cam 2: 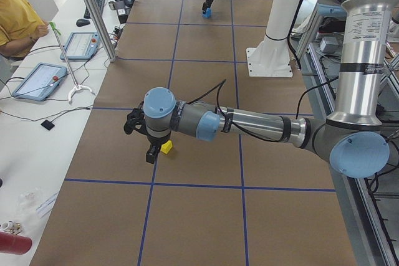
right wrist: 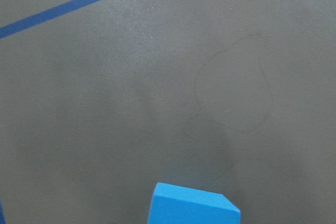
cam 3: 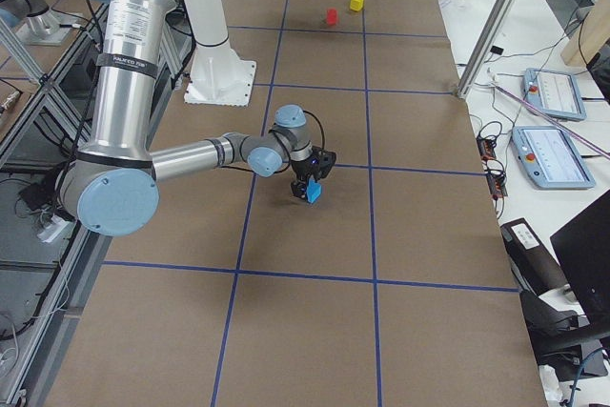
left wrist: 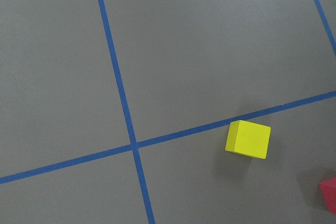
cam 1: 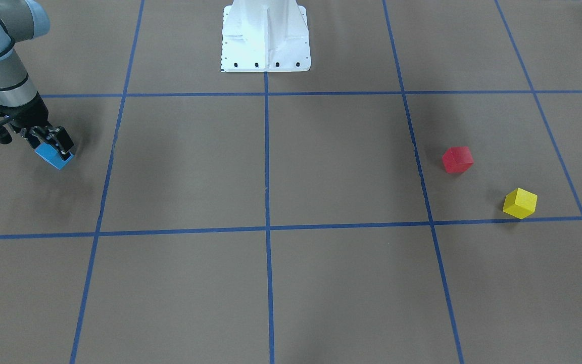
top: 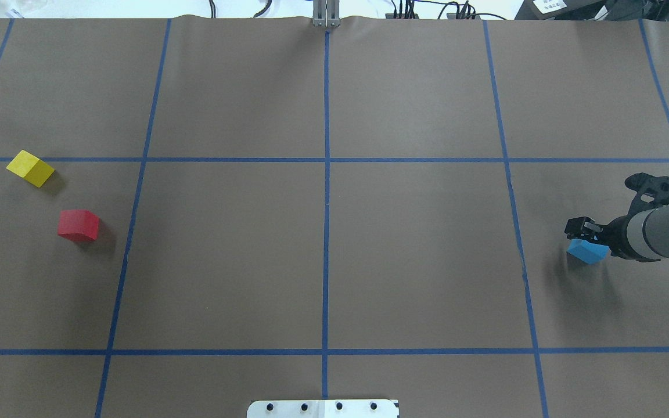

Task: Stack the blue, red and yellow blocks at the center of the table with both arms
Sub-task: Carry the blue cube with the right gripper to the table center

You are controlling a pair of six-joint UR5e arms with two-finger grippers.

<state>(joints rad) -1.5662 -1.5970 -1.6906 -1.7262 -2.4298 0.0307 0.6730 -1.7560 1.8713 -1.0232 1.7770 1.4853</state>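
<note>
My right gripper (cam 1: 52, 142) is closing on the blue block (cam 1: 54, 157), which rests on the table on my right side. Both also show in the overhead view, gripper (top: 585, 231) and blue block (top: 587, 252). The block's top edge fills the bottom of the right wrist view (right wrist: 192, 206). The red block (top: 78, 225) and the yellow block (top: 30, 168) lie apart on my far left. My left gripper (cam 2: 149, 152) shows only in the exterior left view, close beside the yellow block (cam 2: 166, 147); I cannot tell whether it is open or shut. The left wrist view looks down on the yellow block (left wrist: 248, 139).
Blue tape lines divide the brown table into squares; two cross at the centre line (top: 326, 159). The white robot base (cam 1: 265, 45) stands at my edge of the table. An operator (cam 2: 15, 17) and tablets (cam 2: 40, 79) are on a side bench beyond the table.
</note>
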